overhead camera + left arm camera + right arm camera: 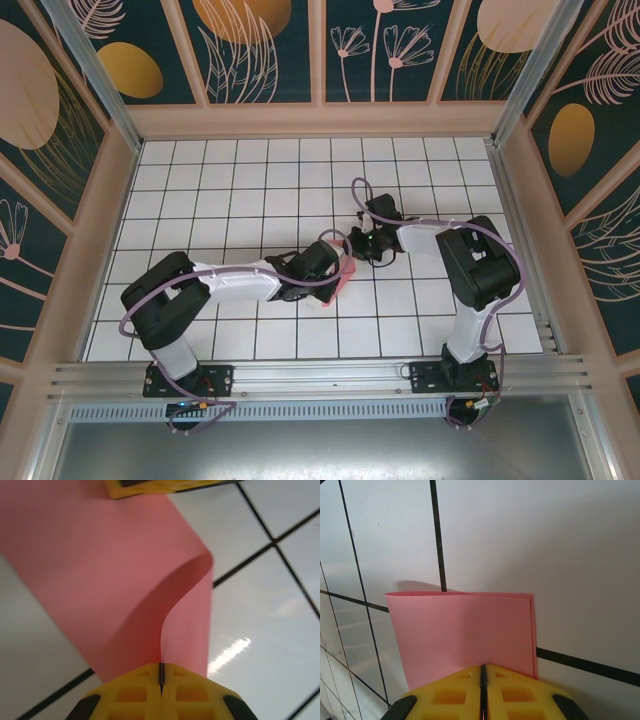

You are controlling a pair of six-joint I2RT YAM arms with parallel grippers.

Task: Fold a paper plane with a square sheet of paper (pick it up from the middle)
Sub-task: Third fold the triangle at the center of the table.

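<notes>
Centrally, the square sheet of paper [342, 281] is sitting near the middle of the bench [230, 180], with open tiles lying all round and the walls standing well apart. The left wrist view is showing the sheet curling over in a soft loop. The right wrist view is showing its edges lining up flat. The left end effector [161, 669] and the right end effector [483, 669] are both pinching the paper, fingers closed tight.

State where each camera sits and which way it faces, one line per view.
Top external: above and behind the bases, looking down on the tiled table, left arm, right arm and pink paper.
Left wrist: on that arm, looking along its left fingers, shut on the curled paper.
Right wrist: on its arm, looking down past the right fingers, shut on the paper's edge.
Shared: every view shows the paper.
</notes>
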